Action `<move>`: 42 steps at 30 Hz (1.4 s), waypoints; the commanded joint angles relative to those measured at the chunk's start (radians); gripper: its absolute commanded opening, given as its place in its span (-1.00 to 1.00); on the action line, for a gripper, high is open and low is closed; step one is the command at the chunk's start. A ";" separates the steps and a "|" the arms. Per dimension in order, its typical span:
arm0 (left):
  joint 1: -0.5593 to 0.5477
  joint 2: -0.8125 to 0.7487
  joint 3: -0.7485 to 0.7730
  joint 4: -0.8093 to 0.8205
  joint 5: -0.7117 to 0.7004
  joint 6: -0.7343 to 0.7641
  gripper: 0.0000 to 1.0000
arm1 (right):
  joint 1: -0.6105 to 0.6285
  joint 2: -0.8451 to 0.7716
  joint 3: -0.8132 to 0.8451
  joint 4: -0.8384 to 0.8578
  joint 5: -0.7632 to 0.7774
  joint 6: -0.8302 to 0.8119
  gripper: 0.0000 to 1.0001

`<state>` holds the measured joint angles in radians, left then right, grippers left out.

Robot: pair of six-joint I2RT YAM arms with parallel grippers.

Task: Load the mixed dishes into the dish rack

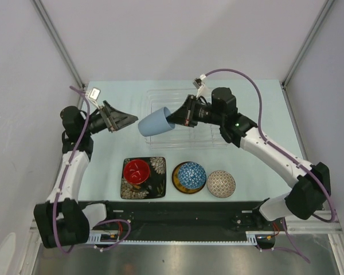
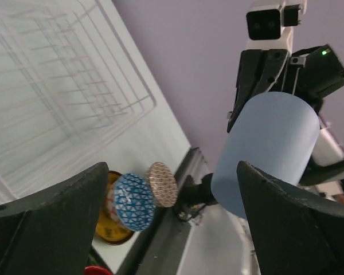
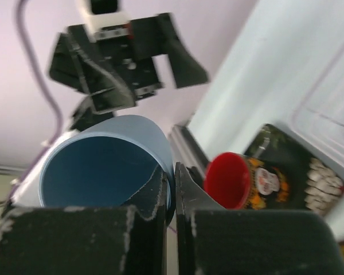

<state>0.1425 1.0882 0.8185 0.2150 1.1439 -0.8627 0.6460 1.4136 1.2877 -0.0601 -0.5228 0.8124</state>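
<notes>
My right gripper (image 1: 173, 119) is shut on the rim of the pale blue cup (image 1: 155, 122), holding it on its side in the air over the left end of the clear dish rack (image 1: 215, 139). One finger is inside the cup (image 3: 103, 166) and the other outside. My left gripper (image 1: 125, 121) stands open just left of the cup's base, apart from it, and the cup (image 2: 269, 149) shows beyond its right finger. The red-lined mug (image 1: 136, 171) stands on the black square plate (image 1: 152, 186). The blue bowl (image 1: 192, 174) sits on the yellow saucer (image 1: 176, 182), beside the brownish bowl (image 1: 221, 183).
The dishes stand in a row near the table's front edge, between the two arm bases. The rack (image 2: 57, 86) fills the back middle of the table. Grey walls close in the left, right and back sides.
</notes>
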 commanded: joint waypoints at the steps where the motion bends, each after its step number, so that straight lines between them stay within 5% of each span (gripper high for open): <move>1: -0.001 0.061 -0.009 0.403 0.157 -0.340 0.99 | 0.010 0.054 -0.021 0.356 -0.138 0.231 -1.00; 10: -0.023 0.096 -0.050 0.928 0.158 -0.740 0.99 | 0.020 0.156 -0.027 0.465 -0.138 0.307 -1.00; 26: -0.069 0.068 -0.064 0.836 0.157 -0.661 0.99 | 0.053 0.298 -0.028 0.755 -0.108 0.472 -1.00; 37: -0.069 0.096 -0.009 0.709 0.163 -0.569 -0.38 | 0.090 0.329 -0.028 0.720 -0.094 0.441 -1.00; 39: -0.070 0.090 0.027 0.626 0.163 -0.508 -0.79 | 0.078 0.309 -0.028 0.656 -0.094 0.386 -0.64; 41: -0.067 0.078 0.135 0.256 0.143 -0.231 -0.99 | 0.055 0.285 -0.028 0.502 -0.089 0.325 -0.30; 42: -0.069 0.078 0.189 -0.081 0.119 0.042 -0.99 | 0.022 0.253 -0.028 0.438 -0.082 0.250 -0.22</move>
<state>0.0864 1.1893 0.8108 0.7815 1.3029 -1.3724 0.7017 1.7374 1.2568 0.5922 -0.6167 1.2324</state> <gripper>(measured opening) 0.721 0.324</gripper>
